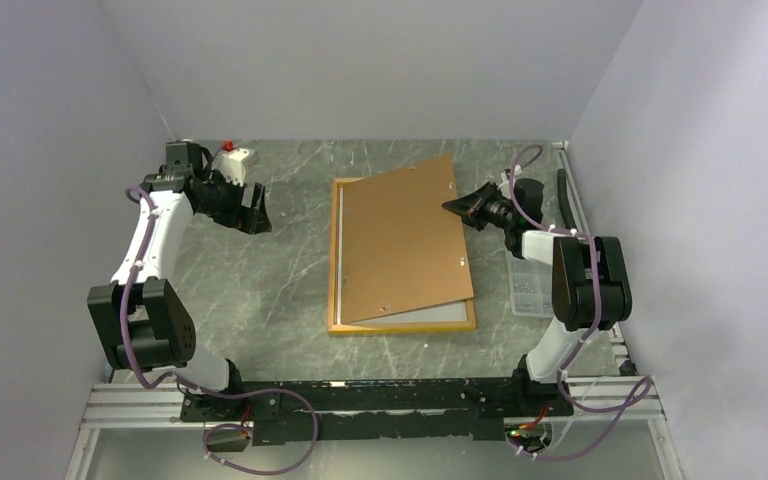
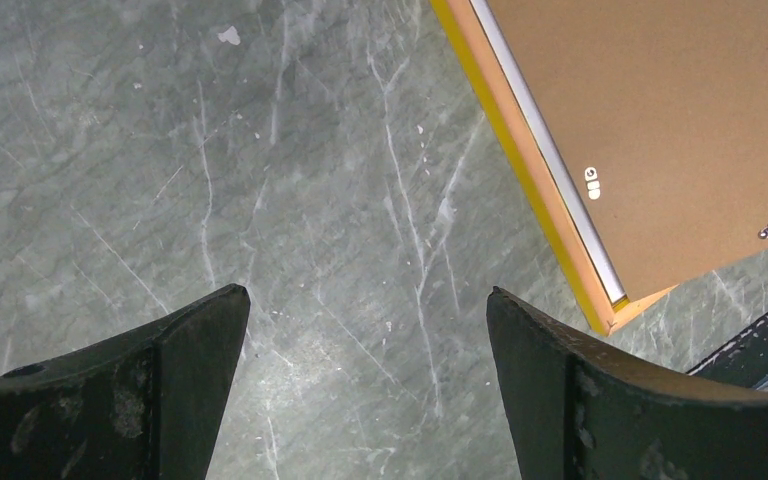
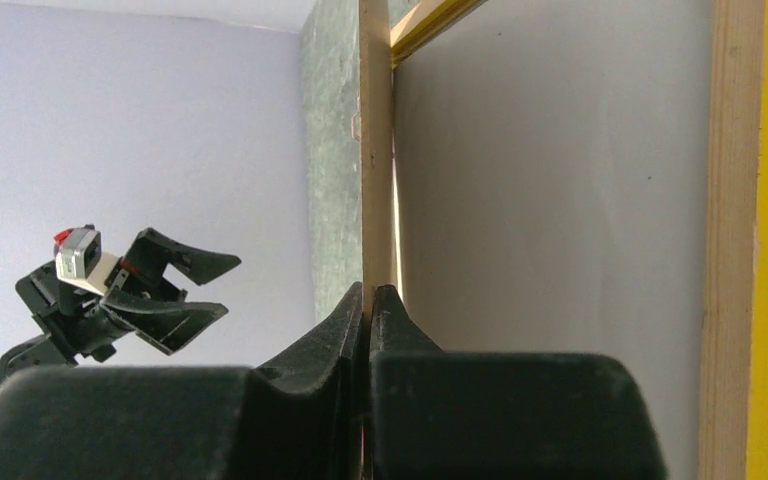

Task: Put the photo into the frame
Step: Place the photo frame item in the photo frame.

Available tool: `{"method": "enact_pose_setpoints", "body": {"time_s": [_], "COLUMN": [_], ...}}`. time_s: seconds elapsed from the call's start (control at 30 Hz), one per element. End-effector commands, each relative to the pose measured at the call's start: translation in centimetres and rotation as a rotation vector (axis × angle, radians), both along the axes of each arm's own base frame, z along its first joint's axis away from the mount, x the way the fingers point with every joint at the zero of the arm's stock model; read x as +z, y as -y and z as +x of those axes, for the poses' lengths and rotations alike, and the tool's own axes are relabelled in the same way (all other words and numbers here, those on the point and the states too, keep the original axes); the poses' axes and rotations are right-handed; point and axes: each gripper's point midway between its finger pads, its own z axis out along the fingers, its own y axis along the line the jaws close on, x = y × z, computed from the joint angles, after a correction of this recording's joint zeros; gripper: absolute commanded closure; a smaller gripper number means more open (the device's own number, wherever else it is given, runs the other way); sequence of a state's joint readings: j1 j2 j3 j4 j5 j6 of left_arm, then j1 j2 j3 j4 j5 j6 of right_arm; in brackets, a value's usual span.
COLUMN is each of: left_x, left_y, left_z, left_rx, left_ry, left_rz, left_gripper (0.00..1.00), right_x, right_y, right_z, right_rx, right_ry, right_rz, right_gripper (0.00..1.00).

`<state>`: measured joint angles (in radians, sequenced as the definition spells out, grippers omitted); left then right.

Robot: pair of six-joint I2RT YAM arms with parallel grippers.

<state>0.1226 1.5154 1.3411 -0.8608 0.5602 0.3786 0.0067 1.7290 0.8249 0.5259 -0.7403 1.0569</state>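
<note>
The frame (image 1: 333,262) lies face down in the middle of the table, its wood-coloured rear up and its yellow edge showing in the left wrist view (image 2: 520,160) and the right wrist view (image 3: 750,250). A white sheet, apparently the photo's plain reverse (image 1: 430,316), lies inside it (image 3: 550,200). A brown backing board (image 1: 400,240) rests skewed over it, its right edge raised. My right gripper (image 1: 457,207) is shut on that thin edge (image 3: 375,150). My left gripper (image 1: 250,210) is open and empty over bare table (image 2: 368,330), left of the frame.
A clear plastic box (image 1: 528,285) sits at the right by the right arm. A white device with a red top (image 1: 235,158) is mounted on the left gripper. Walls close in on both sides and the back.
</note>
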Motion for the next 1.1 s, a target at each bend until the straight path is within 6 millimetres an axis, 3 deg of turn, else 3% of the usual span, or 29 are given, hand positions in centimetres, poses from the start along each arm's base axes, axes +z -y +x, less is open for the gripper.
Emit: {"method": "enact_pose_setpoints", "body": {"time_s": [0.0, 0.87, 1.07], "left_x": [1.3, 0.9, 0.9], "left_y": [0.2, 0.7, 0.9], "left_z": [-0.3, -1.0, -1.3], "left_rx": [-0.022, -0.043, -0.052], "left_ry": [0.055, 0.045, 0.042], "left_rz": [0.014, 0.021, 0.021], "left_gripper": [0.06, 0.06, 0.06], "right_x": [2.3, 0.4, 0.0], "right_y": [0.0, 0.0, -0.9], "right_z": [0.9, 0.9, 0.5], "right_rx": [-0.008, -0.062, -0.049], "right_ry": [0.086, 0.063, 0.072], "right_rz": [0.046, -0.004, -0.042], "right_gripper": [1.0, 1.0, 1.0]}}
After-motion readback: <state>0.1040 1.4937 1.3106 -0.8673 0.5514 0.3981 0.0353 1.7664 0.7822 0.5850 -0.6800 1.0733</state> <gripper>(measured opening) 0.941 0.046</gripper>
